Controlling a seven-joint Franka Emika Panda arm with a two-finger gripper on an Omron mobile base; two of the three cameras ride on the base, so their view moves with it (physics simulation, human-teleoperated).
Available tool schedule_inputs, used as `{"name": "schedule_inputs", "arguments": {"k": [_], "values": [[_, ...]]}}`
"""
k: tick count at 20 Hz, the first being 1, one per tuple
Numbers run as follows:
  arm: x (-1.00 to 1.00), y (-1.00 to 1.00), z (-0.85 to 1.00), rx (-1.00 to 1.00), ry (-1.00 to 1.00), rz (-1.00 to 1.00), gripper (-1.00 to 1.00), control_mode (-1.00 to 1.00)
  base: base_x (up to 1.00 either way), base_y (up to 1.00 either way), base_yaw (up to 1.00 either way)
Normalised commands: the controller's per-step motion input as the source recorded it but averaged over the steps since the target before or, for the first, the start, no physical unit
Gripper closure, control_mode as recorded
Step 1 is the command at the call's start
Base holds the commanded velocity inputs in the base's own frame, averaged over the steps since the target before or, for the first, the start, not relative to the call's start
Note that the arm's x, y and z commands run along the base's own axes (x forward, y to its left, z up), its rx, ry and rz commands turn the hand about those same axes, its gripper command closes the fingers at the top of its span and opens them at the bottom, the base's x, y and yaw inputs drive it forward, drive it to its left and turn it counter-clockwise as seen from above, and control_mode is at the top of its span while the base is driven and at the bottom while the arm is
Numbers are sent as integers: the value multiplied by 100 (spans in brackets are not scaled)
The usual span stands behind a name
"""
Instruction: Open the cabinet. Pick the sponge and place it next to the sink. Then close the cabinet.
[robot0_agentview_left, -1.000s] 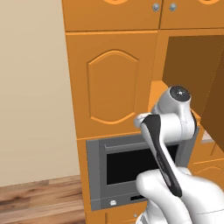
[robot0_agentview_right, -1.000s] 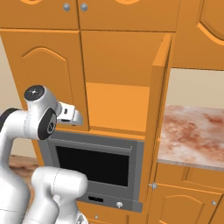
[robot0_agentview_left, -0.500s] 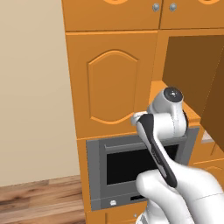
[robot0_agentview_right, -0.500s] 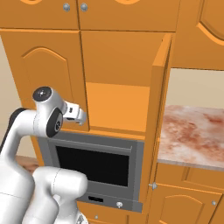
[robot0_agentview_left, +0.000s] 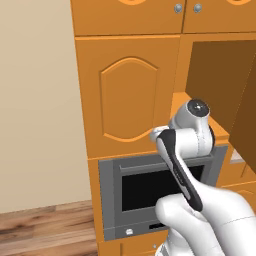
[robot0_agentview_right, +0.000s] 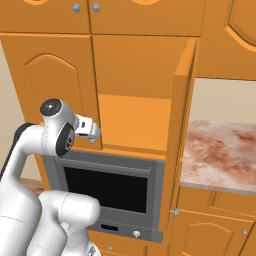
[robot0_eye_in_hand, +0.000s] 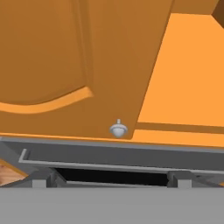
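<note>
One cabinet (robot0_agentview_right: 135, 95) door stands swung wide, the other shut, as the white arm's pincer (robot0_agentview_right: 93, 131) hangs released just before the closed door's lower corner. Its small silver knob (robot0_eye_in_hand: 118, 129) lies dead ahead and slightly down in the hand view, above the grey oven (robot0_agentview_right: 107, 187). The shelf (robot0_eye_in_hand: 188, 74) beyond looks bare; the sponge cannot be made out.

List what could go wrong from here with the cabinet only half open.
1. The left door is shut; the open hand must catch its small knob, which could slip free.
2. The oven handle sits just under that knob, so the fingers may snag it.
3. The right door juts out and could be struck.
</note>
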Motion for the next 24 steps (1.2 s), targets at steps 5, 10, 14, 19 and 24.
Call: {"name": "schedule_inputs", "arguments": {"k": [5, 10, 14, 19, 24], "values": [[0, -8, -18, 0, 0, 0, -100, -100, 0, 0, 0], [0, 0, -30, 0, 0, 0, -100, -100, 0, 0, 0], [1, 0, -16, 0, 0, -2, -100, -100, 0, 0, 0], [7, 0, -1, 0, 0, -6, -100, -100, 0, 0, 0], [8, 0, 0, 0, 0, -7, -100, -100, 0, 0, 0]]}}
